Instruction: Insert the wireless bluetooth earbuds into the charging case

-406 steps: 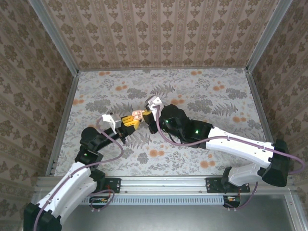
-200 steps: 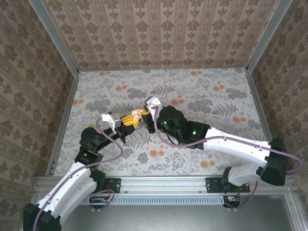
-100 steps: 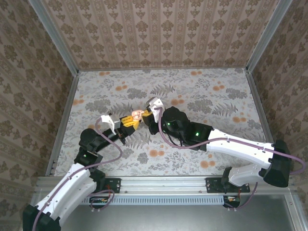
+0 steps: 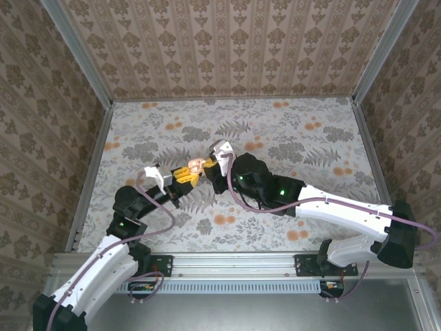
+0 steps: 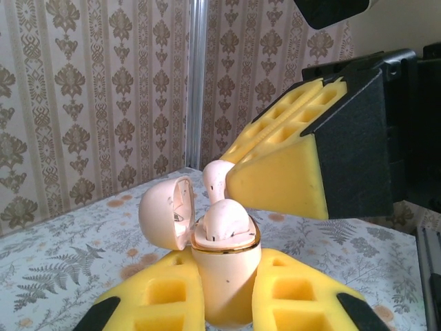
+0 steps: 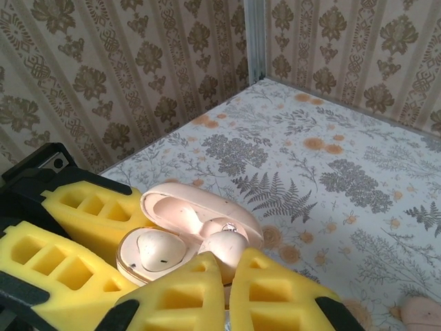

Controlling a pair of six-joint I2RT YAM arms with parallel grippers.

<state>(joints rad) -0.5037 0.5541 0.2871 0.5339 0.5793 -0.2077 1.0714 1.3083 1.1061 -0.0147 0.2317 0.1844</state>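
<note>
Pinching the seemingly light, slick charging case (image 5: 224,276) by its lower body, left fingers (image 5: 155,296) grip it; right fingers (image 6: 275,296) squeeze a tiny slippery earbud (image 6: 224,247)

The lower body of the charging case (image 5: 225,265) shows between the yellow foam jaws of the left gripper (image 5: 224,296) and ends just above the left wrist view's bottom edge. The earbud (image 6: 224,246) in the right gripper (image 6: 226,272) sits at the tips of its jaws, lower part unseen. A pinkish thing (image 6: 422,312) on the bench (image 6: 331,158) is clipped by the right wrist view's corner, too little to name.
</note>
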